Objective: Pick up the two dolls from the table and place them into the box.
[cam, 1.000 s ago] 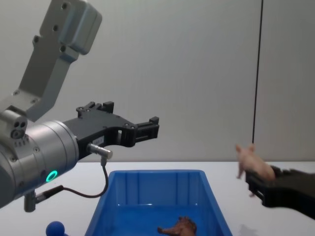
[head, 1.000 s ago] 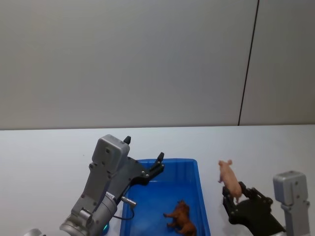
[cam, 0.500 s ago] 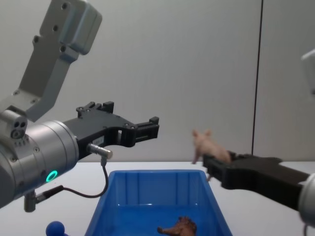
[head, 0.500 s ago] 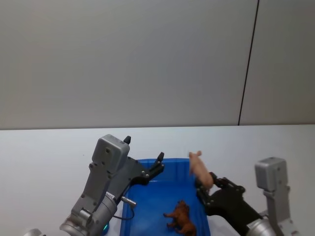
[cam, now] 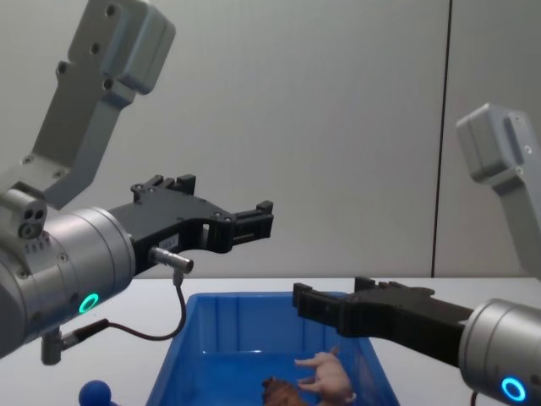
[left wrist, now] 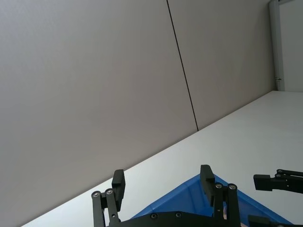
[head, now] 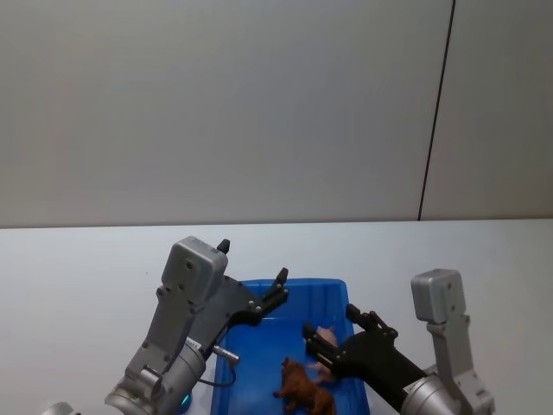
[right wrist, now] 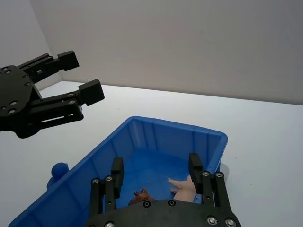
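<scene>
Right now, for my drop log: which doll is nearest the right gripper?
The pink pig, just under the open right gripper; the brown lion lies farther left.

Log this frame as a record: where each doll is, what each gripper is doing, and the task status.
pig: inside the box, beside the lion, free of both grippers
lion: inside the box, on its floor
left gripper: open, empty, raised near the box's far left corner
right gripper: open, empty, above the pig
status: both dolls are in the box
</scene>
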You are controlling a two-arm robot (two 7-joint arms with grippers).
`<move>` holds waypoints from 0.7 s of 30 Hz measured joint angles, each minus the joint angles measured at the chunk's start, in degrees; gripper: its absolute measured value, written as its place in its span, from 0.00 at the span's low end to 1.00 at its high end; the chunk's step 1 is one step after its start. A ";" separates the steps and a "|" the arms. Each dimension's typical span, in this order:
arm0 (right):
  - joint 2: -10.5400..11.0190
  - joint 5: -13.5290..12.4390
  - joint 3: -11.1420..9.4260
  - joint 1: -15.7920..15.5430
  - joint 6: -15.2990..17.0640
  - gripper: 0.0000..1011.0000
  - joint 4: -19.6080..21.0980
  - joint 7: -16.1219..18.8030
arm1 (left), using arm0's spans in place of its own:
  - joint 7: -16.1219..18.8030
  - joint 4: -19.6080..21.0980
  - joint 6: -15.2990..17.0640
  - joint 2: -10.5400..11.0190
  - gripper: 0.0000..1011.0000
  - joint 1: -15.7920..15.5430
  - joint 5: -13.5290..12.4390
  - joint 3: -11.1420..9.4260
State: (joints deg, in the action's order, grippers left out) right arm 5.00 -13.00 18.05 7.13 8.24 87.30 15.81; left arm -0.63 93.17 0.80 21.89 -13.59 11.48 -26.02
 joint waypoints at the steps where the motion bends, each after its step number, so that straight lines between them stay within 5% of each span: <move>1: -0.07 0.21 0.04 0.12 0.01 0.82 -0.20 -0.28 | 0.00 0.00 0.00 0.00 0.99 0.00 0.00 0.00; 8: 0.12 1.34 0.01 -0.23 -0.53 0.99 0.10 -2.46 | 0.00 0.00 0.00 0.00 0.99 0.00 0.00 0.00; 21: 2.93 2.96 -1.29 -4.76 -2.70 0.99 5.71 -10.41 | 0.00 0.00 0.00 0.00 0.99 0.00 0.00 0.00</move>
State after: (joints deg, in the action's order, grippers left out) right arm 7.93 -10.04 16.76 2.37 5.54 93.01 5.40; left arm -0.63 93.17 0.79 21.89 -13.59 11.48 -26.03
